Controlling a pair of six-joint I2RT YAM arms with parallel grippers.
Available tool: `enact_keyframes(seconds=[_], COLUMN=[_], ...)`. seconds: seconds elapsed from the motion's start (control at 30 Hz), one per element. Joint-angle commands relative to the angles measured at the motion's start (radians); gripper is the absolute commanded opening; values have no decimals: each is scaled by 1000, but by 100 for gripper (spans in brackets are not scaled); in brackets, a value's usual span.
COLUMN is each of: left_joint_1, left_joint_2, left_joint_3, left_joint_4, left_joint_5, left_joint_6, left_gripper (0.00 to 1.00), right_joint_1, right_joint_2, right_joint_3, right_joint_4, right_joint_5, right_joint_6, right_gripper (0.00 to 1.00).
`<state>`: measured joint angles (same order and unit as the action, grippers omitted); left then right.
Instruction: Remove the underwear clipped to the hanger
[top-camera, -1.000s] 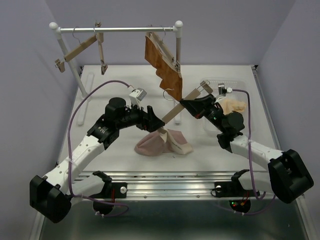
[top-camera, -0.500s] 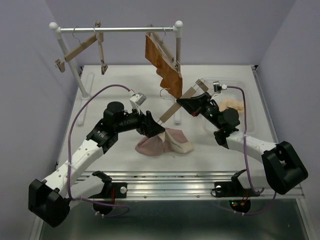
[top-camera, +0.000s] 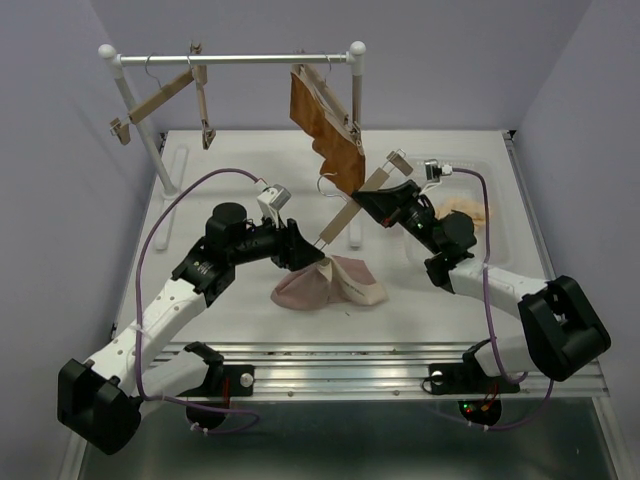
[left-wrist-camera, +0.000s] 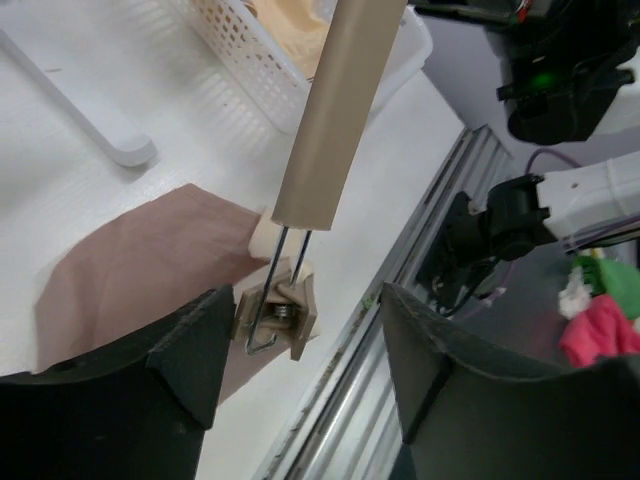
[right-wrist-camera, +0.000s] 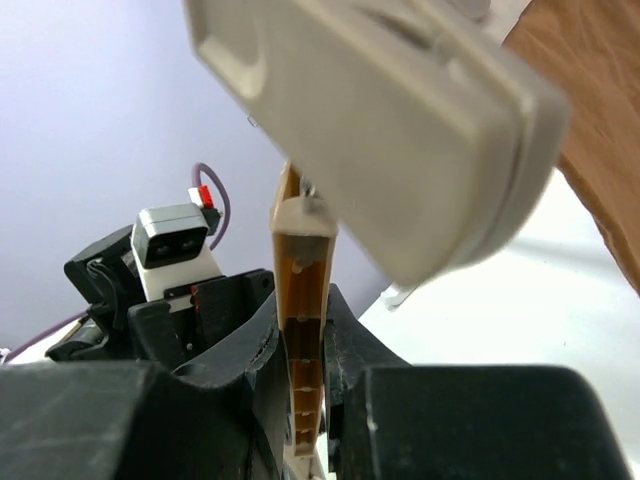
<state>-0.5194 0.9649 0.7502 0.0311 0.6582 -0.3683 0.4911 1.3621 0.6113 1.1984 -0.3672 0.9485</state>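
Observation:
A wooden hanger slants over the table. Its low clip pinches the dusty pink underwear, which lies mostly on the table. My right gripper is shut on the hanger's bar. My left gripper is open, with its fingers on either side of the clip and not touching it. The rust brown underwear hangs clipped to another hanger on the rail. The pale cream underwear lies in the white basket.
A white rack with a metal rail stands at the back, with two bare wooden hangers at its left. The white basket sits at the right, and its wall also shows in the left wrist view. The table's front rail is well away from the clip.
My right gripper has moved the hanger's far end slightly to the left. My left gripper has shifted slightly toward the low clip.

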Motion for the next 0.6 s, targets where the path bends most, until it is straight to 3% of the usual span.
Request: enact_keyframes(seconds=[0.0, 0.03, 0.07, 0.13, 0.17, 0.57], left_joint_1=[-2, -4, -4, -2, -2, 2], left_joint_2=[-28, -22, -20, -17, -18, -63], left_joint_3=[12, 17, 18, 21, 21, 0], left_joint_4=[24, 23, 18, 10, 7, 12], left_joint_5=[57, 58, 60, 51, 43, -38], left_joint_6=[15, 19, 23, 31, 34, 39], left_gripper=[58, 49, 29, 3, 0, 1], right_joint_1=[-5, -5, -5, -5, -5, -5], right_joint_2=[11, 11, 12, 12, 12, 17], right_joint_3=[54, 56, 57, 62, 64, 70], right_joint_4=[14, 12, 1, -2, -9, -2], right_joint_5=[83, 85, 88, 86, 93, 37], right_joint_6=[-8, -11, -11, -13, -11, -19], right_gripper=[1, 1, 1, 1, 1, 1])
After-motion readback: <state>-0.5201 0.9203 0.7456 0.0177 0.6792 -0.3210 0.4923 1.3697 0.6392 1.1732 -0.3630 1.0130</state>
